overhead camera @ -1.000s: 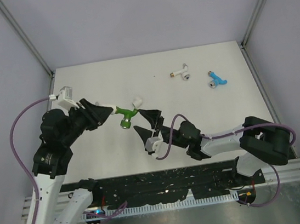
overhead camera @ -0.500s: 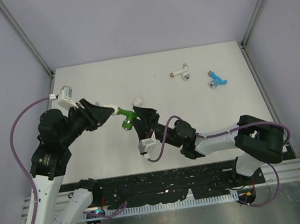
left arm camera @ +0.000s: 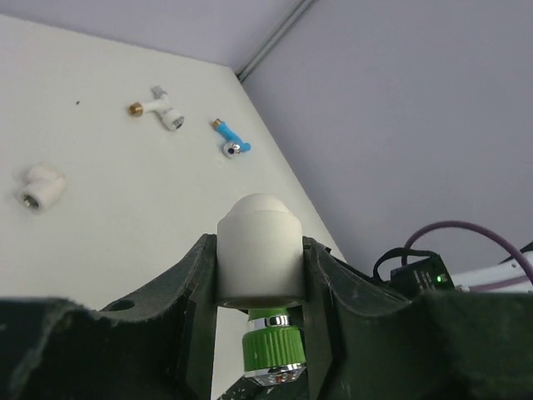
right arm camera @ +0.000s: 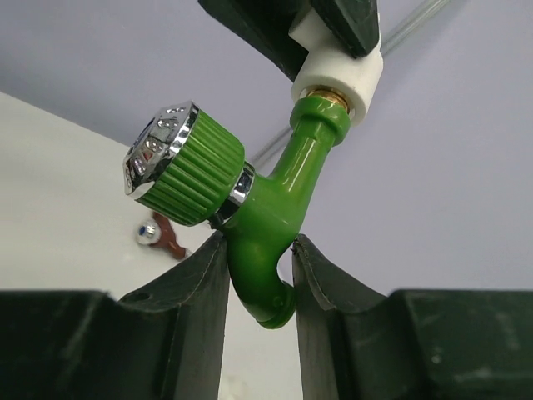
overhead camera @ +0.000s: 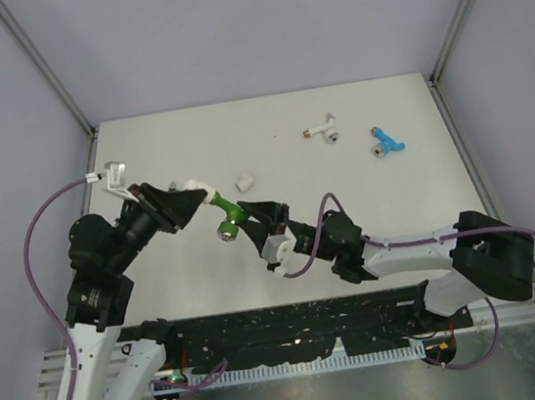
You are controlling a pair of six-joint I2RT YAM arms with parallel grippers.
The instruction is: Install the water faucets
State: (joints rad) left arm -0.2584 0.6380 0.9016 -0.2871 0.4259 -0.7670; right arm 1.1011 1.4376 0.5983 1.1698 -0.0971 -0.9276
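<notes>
Fingers of the left gripper (left arm camera: 259, 271) are clenched on a white pipe fitting (left arm camera: 259, 246), held above the table (overhead camera: 366, 197) left of centre. The green faucet (overhead camera: 226, 215) has its brass end seated in that fitting. The right gripper (right arm camera: 258, 262), at 4 o'clock of it, grasps the faucet's green body from both sides. A loose white fitting (overhead camera: 243, 180) lies near, at 1 o'clock. The white faucet (overhead camera: 323, 131) and blue faucet (overhead camera: 388, 140) lie well apart at 2 o'clock. A brown faucet (right arm camera: 162, 237) lies on the table.

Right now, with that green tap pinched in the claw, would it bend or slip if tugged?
Probably stiff: the green faucet looks like moulded plastic, unbent between the fingers of the right gripper. Its glossy rounded body might swivel or slip in that narrow pinch. Likely light, given its slim stem.
</notes>
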